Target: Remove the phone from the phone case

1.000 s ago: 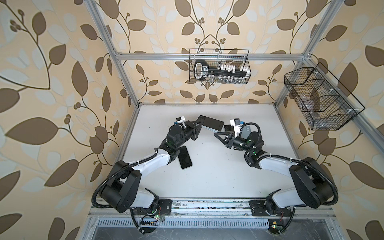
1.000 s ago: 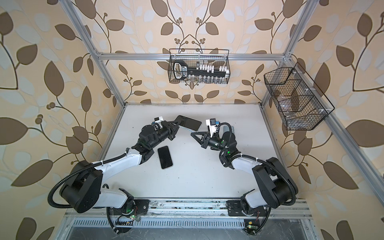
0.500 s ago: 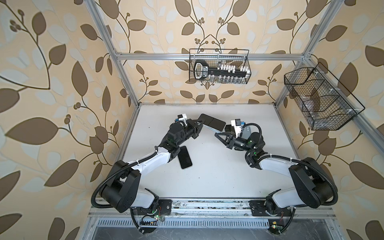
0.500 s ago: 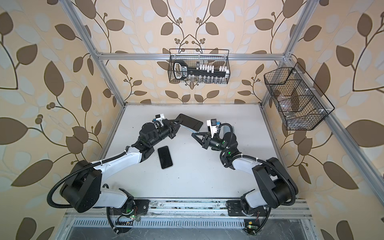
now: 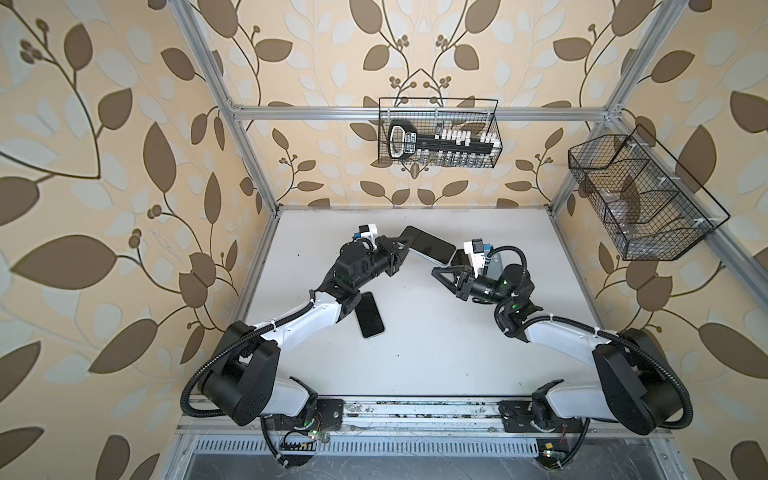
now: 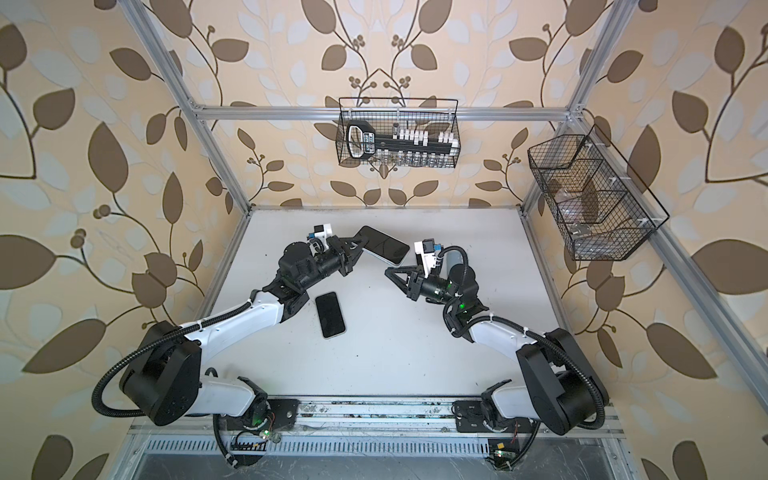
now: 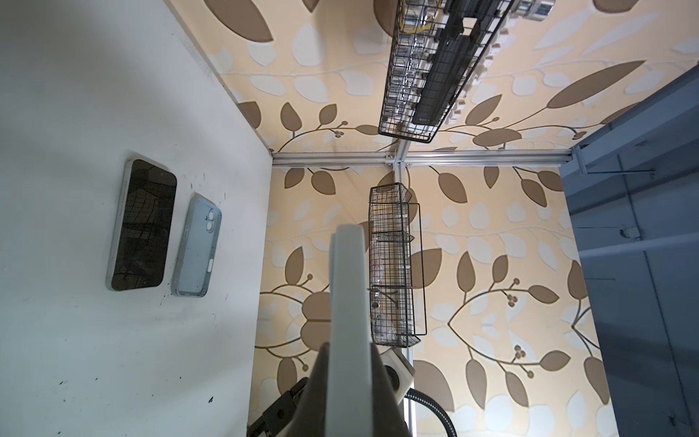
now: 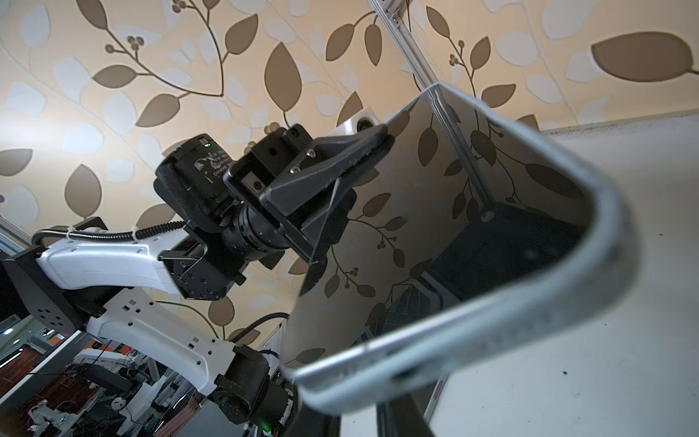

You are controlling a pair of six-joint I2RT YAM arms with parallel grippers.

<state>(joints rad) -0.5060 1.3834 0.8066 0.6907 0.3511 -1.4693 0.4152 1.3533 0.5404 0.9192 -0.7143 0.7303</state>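
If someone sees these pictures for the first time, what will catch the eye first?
The left gripper holds a phone by one end above the table's back middle, its screen mirroring the leafy walls. The right gripper points at it from close by. A second phone lies flat beside the left arm.

Dark-screened phone (image 5: pixel 430 248) seated in pale grey case (image 8: pixel 491 321), tilted, aloft mid-workspace.

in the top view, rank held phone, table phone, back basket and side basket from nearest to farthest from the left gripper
1. held phone: clamped in the left gripper, raised mid-scene.
2. table phone: lying flat, nearer the front.
3. back basket: hung on the rear wall.
4. side basket: hung on the right wall, farthest.
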